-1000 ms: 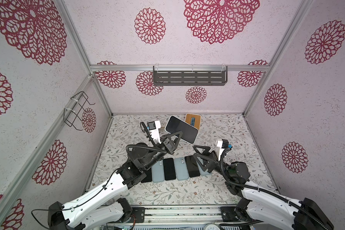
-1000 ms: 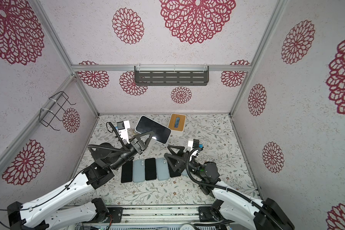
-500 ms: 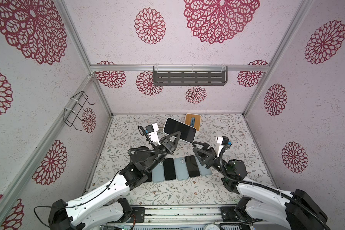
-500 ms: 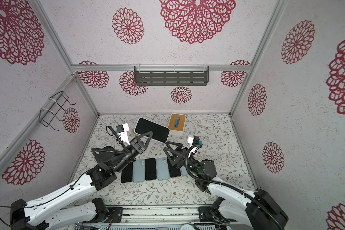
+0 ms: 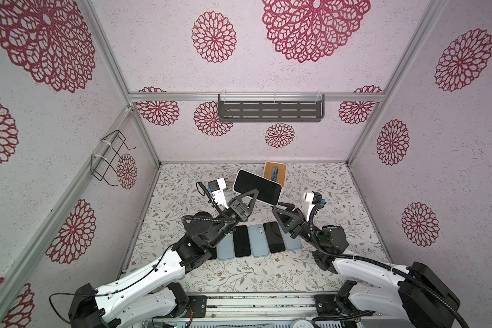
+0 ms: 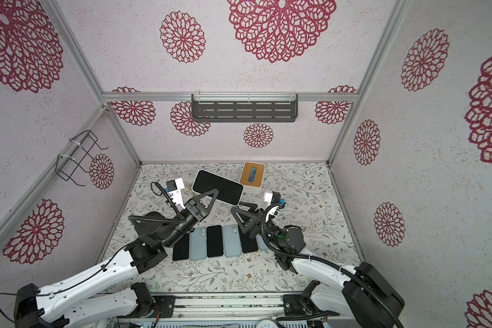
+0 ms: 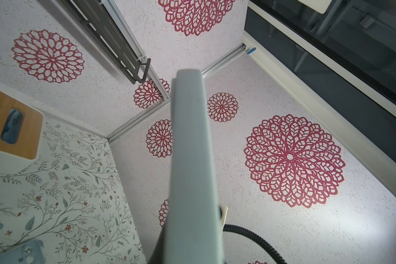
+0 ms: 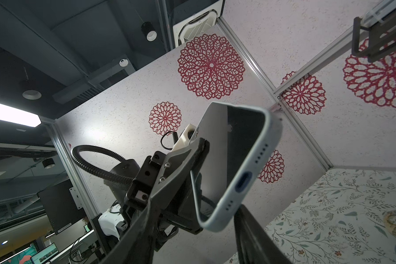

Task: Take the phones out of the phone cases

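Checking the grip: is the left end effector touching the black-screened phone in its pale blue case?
Touching. In the right wrist view the left end effector grips the pale blue cased phone, a finger flat on its screen.

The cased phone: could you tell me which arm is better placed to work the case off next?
Right, probably. The left gripper is shut on the phone, holding it up; the right gripper is free, jaws straddling its port end.
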Controlling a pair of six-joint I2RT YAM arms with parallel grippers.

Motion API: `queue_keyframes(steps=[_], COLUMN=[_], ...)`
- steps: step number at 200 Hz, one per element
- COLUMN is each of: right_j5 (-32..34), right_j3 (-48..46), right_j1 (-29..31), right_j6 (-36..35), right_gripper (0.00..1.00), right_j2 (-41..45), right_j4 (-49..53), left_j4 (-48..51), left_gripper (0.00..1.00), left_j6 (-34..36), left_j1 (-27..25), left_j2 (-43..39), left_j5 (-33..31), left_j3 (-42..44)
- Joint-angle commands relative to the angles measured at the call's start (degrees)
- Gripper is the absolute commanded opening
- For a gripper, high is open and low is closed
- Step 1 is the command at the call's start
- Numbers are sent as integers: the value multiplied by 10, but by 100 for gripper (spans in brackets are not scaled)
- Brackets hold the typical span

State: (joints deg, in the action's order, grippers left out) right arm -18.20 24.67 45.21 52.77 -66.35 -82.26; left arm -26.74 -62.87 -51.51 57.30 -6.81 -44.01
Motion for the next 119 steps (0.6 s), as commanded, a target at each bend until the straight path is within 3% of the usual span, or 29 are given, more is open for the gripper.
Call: queue_keyframes(steps=[1,55,119], right_j5=[-10,-10,-14], right_j3=[17,19,21], right_j1=[2,0,-3], right_j6=[15,11,13], right_gripper=[54,45,12], right_j2=[-4,4,7], right_j4=[-55,-53,-55], left_j4=[-44,-49,-60], left_gripper=[0,0,0], left_j6=[-4,-12,-23], left_j1=[-5,-6,-5], left_j2=[-16,-20,-18], left_j5=[9,4,7], left_j3=[0,14,22])
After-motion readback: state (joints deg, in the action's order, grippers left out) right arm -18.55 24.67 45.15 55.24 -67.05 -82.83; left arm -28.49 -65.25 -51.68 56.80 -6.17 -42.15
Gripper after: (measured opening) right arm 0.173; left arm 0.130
